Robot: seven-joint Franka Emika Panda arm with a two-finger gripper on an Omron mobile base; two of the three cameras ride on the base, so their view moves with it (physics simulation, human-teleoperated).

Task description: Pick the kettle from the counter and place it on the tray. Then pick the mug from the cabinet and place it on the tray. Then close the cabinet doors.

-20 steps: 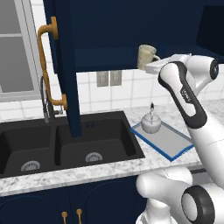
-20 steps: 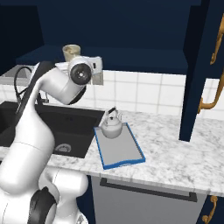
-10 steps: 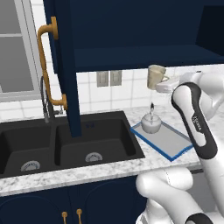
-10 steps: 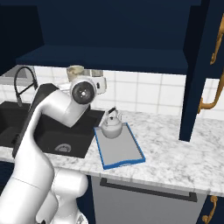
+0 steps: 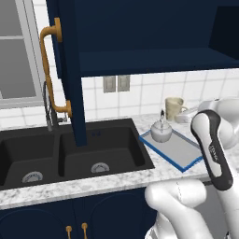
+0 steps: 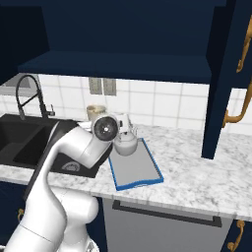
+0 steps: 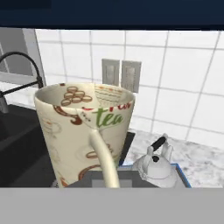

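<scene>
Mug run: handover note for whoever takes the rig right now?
Gripper: shut on the mug by its handle, held in the air over the counter, beside the kettle.
Kettle: already on the tray, at its far end.
Doors: both cabinet doors open, left door, right door.
Done: kettle placed; mug out of the cabinet.
Left: set the mug on the bare part of the tray, release, then close both doors.

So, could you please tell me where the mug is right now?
The mug is held in the pincer above the counter, nearer the robot than the kettle on the tray, right of the sink in the left base view.
</scene>
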